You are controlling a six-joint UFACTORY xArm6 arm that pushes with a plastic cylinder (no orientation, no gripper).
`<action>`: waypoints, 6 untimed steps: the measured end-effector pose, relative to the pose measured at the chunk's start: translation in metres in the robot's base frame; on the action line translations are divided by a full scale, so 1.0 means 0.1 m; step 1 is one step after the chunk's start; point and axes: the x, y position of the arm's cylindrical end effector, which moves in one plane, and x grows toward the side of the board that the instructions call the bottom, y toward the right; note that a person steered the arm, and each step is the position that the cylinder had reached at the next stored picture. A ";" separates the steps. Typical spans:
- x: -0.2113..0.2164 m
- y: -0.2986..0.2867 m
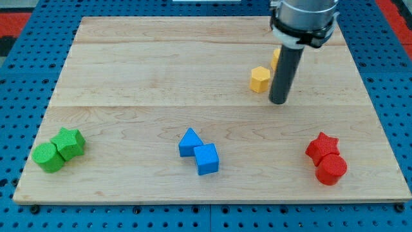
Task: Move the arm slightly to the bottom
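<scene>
Just right of the yellow hexagon block [260, 79], my tip [279, 101] rests on pale wood, seemingly not touching.

A single camera looks down at a steep slant from above the near edge of the wooden board [129, 64], facing toward the view's top. It sits close enough that the board fills nearly the whole frame, with only strips of the blue pegboard [19, 77] around it. The arm [302, 16] is cut off by the top edge. No second view shares the scene.
</scene>
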 end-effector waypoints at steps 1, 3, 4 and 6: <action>0.10 -0.45; 0.10 -0.46; 0.10 -0.47; 0.10 -0.49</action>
